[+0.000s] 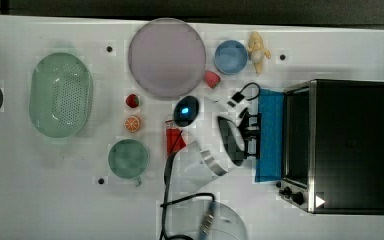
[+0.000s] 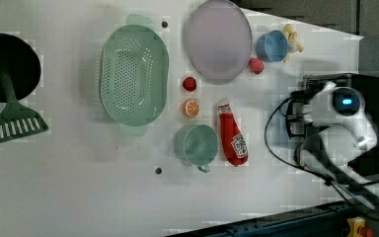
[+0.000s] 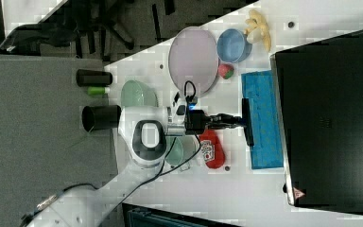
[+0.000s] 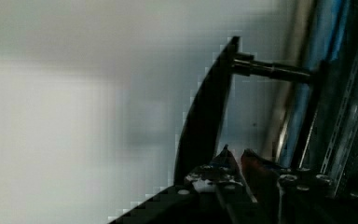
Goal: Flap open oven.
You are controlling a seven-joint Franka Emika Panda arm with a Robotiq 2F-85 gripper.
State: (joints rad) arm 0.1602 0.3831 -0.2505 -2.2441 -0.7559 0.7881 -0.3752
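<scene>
Since the oven (image 1: 350, 145) at the top view's right is heavy and rigid with a fragile hinged glass door (image 3: 262, 118), the gripper (image 3: 238, 119), clamped on its stiff black bar handle (image 3: 247, 122), holds it rightly.

- The ketchup bottle (image 2: 232, 139) carries a white label with dark print; the words cannot be read.
- The oven (image 3: 331, 123) has a small red triangular warning sign on its top near the corner at the right view's bottom; a white triangle marks that corner in the top view.
- No readable words or numbers elsewhere.
</scene>
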